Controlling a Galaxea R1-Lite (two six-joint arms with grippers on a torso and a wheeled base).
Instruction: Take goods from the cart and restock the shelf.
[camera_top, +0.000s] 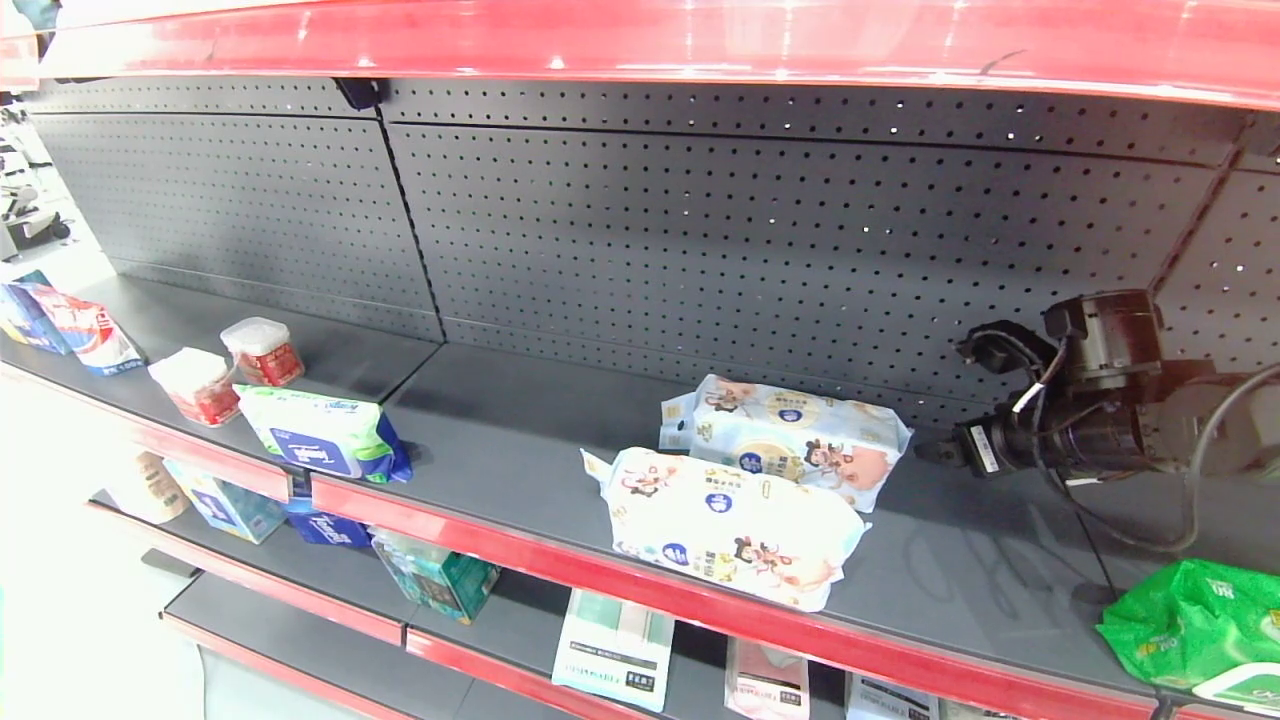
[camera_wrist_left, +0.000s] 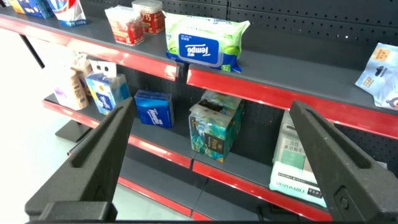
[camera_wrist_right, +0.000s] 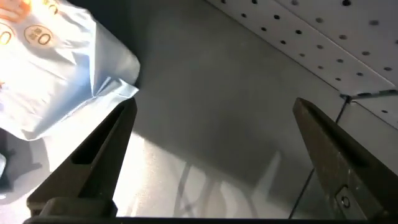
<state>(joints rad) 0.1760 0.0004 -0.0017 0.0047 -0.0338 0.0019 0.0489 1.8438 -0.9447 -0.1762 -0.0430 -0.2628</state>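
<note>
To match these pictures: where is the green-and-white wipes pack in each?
Head view: wipes pack at the shelf's front edge, right of two tubs.
Left wrist view: wipes pack beside those tubs.
Right wrist view: faces a pale blue tissue pack instead.
Shared landmark: perforated back panel.

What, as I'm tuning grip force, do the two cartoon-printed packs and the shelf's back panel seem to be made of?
The front cartoon-printed pack and the rear cartoon-printed pack look like thin, glossy plastic film over soft contents: wrinkles, sheen, crimped end seals. The back panel is probably sheet metal with a matte dark coating: flat, rigid-looking, regular punched holes.
</note>
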